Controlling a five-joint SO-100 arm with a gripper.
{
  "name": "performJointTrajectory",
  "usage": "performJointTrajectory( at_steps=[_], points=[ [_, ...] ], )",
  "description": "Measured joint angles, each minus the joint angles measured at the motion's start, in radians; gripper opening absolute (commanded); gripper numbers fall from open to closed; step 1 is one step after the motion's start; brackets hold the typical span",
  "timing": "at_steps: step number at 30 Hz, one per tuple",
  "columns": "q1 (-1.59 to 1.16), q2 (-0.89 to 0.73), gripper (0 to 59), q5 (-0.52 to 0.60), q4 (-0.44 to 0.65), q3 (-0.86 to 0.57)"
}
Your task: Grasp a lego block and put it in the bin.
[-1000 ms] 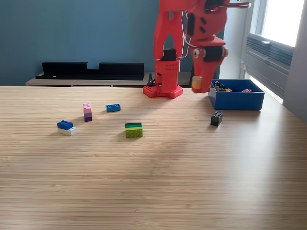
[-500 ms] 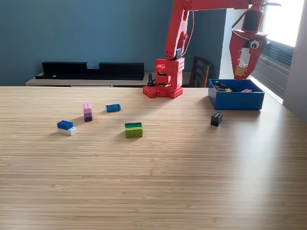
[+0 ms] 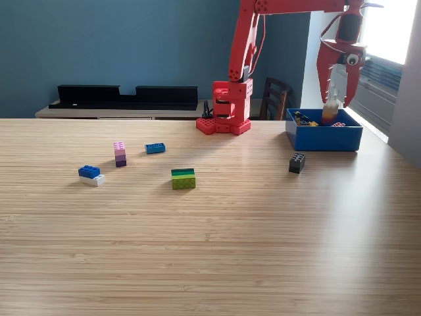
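Observation:
The blue bin (image 3: 325, 139) sits on the table at the exterior view's right, with several small pieces inside. My red gripper (image 3: 336, 97) hangs open right above it. A blurred yellow-orange lego block (image 3: 330, 110) is just below the fingers, at the bin's rim level and free of the jaws. Other lego blocks lie on the table: a black one (image 3: 297, 162) in front of the bin, a green stack (image 3: 183, 178) in the middle, a small blue one (image 3: 155, 147), a pink-purple stack (image 3: 120, 154) and a blue-on-white pair (image 3: 91, 175).
The arm's red base (image 3: 225, 115) stands at the table's back edge, left of the bin. A black shelf unit (image 3: 125, 97) and a chair (image 3: 275, 99) are behind the table. Wide bare wood lies toward the front.
The arm swung from beside its base to over the bin, carrying the yellow-orange block. The jaws have now parted and the block has dropped lower toward the bin.

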Motion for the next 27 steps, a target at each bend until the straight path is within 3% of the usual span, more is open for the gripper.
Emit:
performJointTrajectory(
  at_steps=[4, 7, 9, 13, 20, 27],
  points=[
    [0.0, 0.0, 43.3, 0.006, 0.0, 0.0],
    [0.0, 0.0, 38.5, 0.006, 0.0, 0.0],
    [0.002, 0.0, 28.3, 0.006, 0.0, 0.0],
    [0.044, 0.0, 2.5, 0.038, 0.0, -0.031],
    [0.319, 0.0, 0.1, 0.074, 0.0, -0.058],
    [0.732, 0.0, 0.1, 0.003, 0.0, -0.058]
  ],
)
